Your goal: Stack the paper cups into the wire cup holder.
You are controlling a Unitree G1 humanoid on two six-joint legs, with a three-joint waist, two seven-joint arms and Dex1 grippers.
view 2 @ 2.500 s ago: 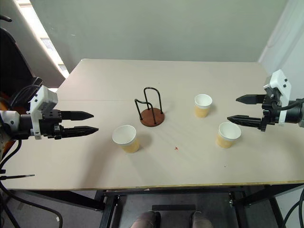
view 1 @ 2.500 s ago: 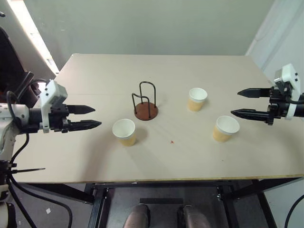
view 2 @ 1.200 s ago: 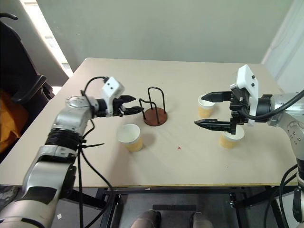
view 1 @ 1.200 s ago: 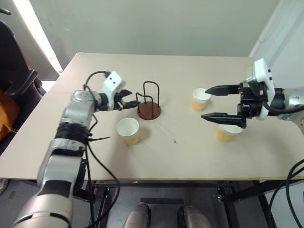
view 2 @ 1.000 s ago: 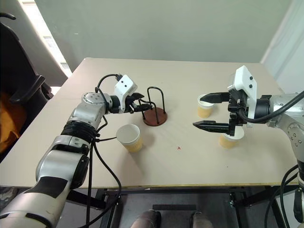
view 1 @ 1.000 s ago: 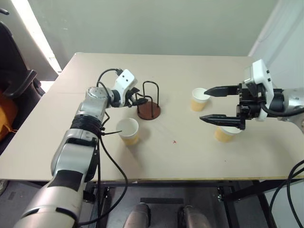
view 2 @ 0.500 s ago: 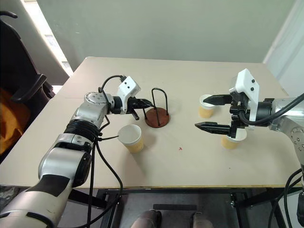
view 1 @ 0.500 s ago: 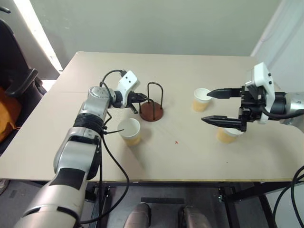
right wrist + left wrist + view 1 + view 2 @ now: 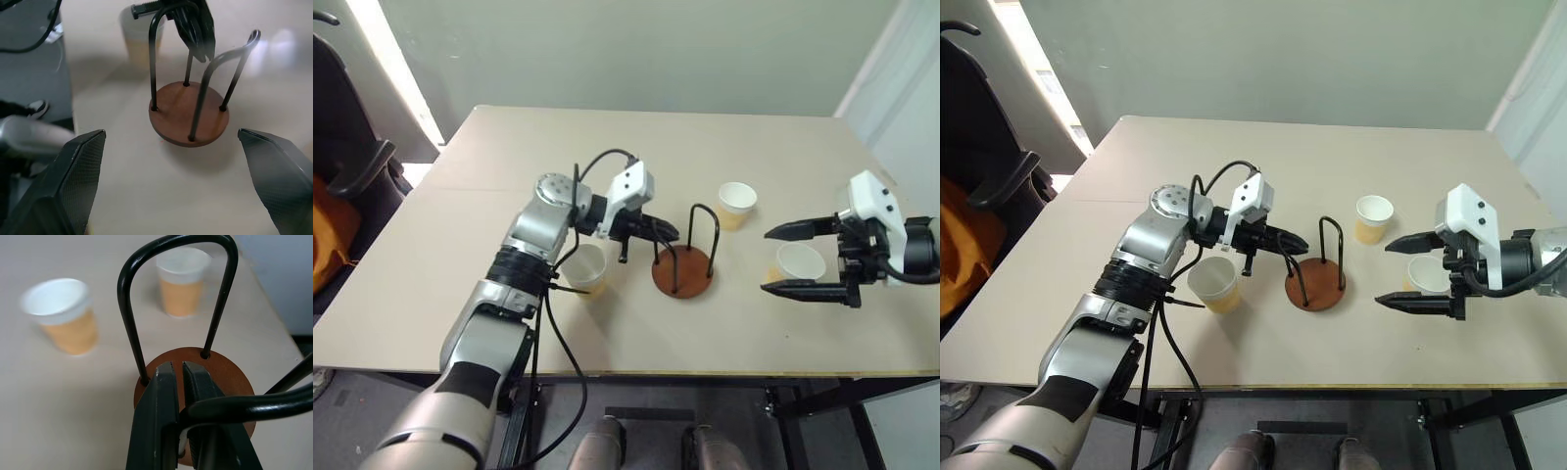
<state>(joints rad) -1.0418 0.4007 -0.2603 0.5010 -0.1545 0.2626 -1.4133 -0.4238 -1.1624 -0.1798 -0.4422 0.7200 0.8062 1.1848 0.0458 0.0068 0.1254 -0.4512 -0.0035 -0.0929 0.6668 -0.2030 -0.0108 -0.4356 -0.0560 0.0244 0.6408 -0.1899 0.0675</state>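
Observation:
The wire cup holder (image 9: pixel 690 279), a reddish-brown disc with two black wire loops, stands near the table's middle front. My left gripper (image 9: pixel 664 233) is shut on its nearer loop, as the left wrist view shows with the fingers (image 9: pixel 164 396) clamped on the wire. One paper cup (image 9: pixel 584 268) stands just left of the holder, under my left arm. A second cup (image 9: pixel 736 204) sits behind the holder to the right. The third cup (image 9: pixel 800 262) is at the right, with my right gripper (image 9: pixel 783 260) hovering wide open over it, holding nothing.
The beige table (image 9: pixel 460 284) has bare room at the left, along its back and in front of the holder. A black cable (image 9: pixel 597 162) loops over my left arm. A dark chair (image 9: pixel 342 157) stands off the table's left edge.
My left gripper closed on the holder's wire loop and pulled the holder right and nearer, past the left cup. My right gripper drew back toward the right, staying open.

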